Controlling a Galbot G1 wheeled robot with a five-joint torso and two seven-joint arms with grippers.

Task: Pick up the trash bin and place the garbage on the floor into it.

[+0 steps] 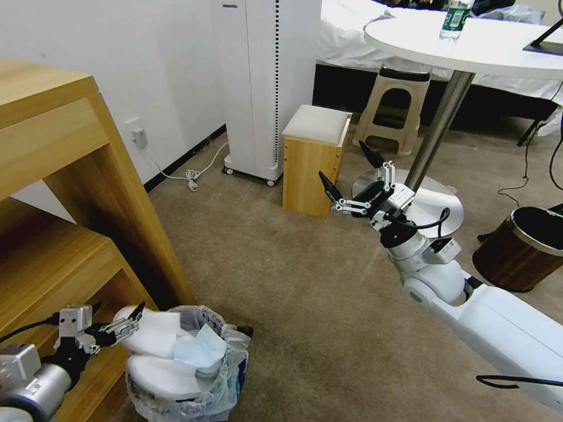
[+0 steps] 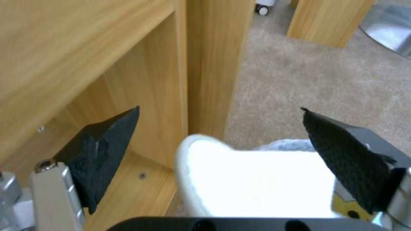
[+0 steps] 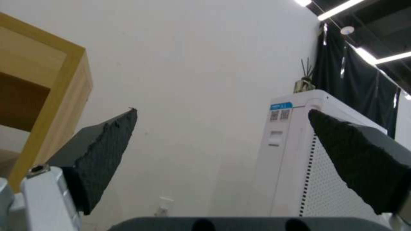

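The trash bin (image 1: 226, 387), black and lined with a crinkly clear bag, stands on the beige floor (image 1: 293, 281) beside the wooden shelf unit. Two white slippers (image 1: 158, 334) and a light-blue mask (image 1: 199, 349) fill its top. My left gripper (image 1: 116, 313) hovers open at the bin's left rim, just over the upper slipper. In the left wrist view the gripper (image 2: 220, 109) has that slipper (image 2: 257, 179) lying between and below its spread fingers. My right gripper (image 1: 343, 161) hangs open and empty in mid-air over the carpet; in the right wrist view the gripper (image 3: 221, 110) faces the wall.
A wooden shelf unit (image 1: 70, 193) stands close on the left. Ahead are a wooden stool (image 1: 314, 158), a white wheeled appliance (image 1: 264, 88), a plastic stool (image 1: 393, 108) and a round white table (image 1: 469, 41) on a metal base. A brown metal-rimmed bin (image 1: 522, 246) stands at right.
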